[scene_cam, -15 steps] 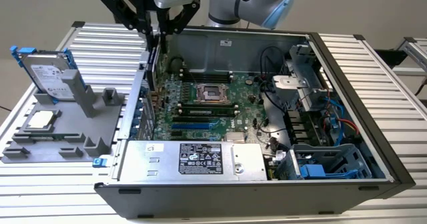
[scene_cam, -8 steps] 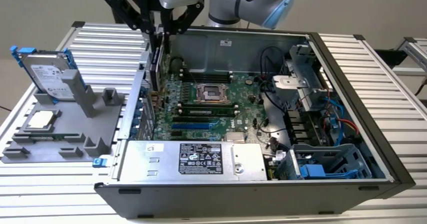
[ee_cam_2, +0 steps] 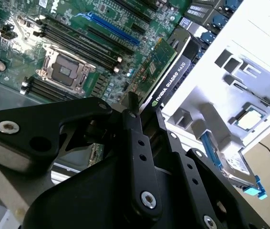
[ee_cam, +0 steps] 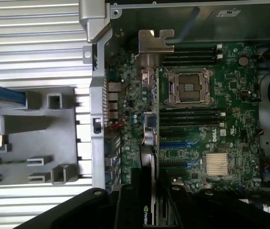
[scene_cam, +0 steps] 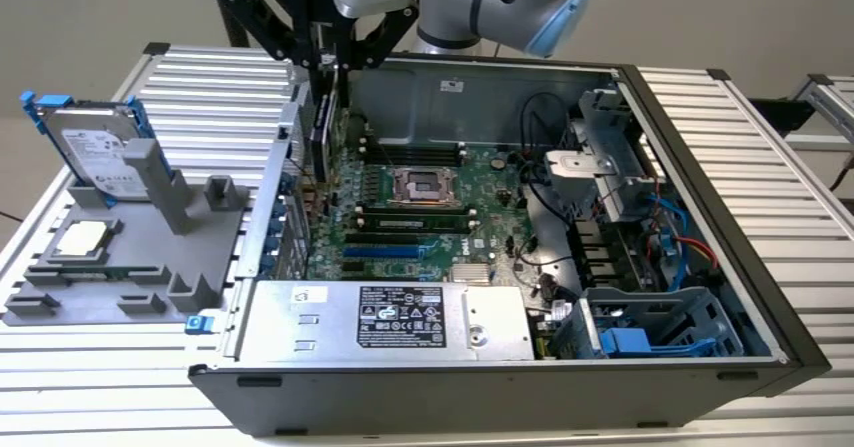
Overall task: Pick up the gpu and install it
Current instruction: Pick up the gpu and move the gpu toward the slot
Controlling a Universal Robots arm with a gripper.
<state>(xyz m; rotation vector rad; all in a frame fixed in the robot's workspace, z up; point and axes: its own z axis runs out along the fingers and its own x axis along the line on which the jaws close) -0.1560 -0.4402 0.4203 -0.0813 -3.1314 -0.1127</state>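
My gripper is shut on the gpu, a thin card held on edge inside the open computer case, close to the case wall on the exterior view's left. In the second wrist view the gpu shows its green board and black shroud running out from between the black fingers. In the first wrist view the gpu appears edge-on with its silver bracket at the far end, over the motherboard. The gripper grips its near end.
A grey fixture on the exterior view's left holds a silver hard drive with blue clips and a square CPU chip. Inside the case are the CPU socket, blue slots, the power supply and a drive cage.
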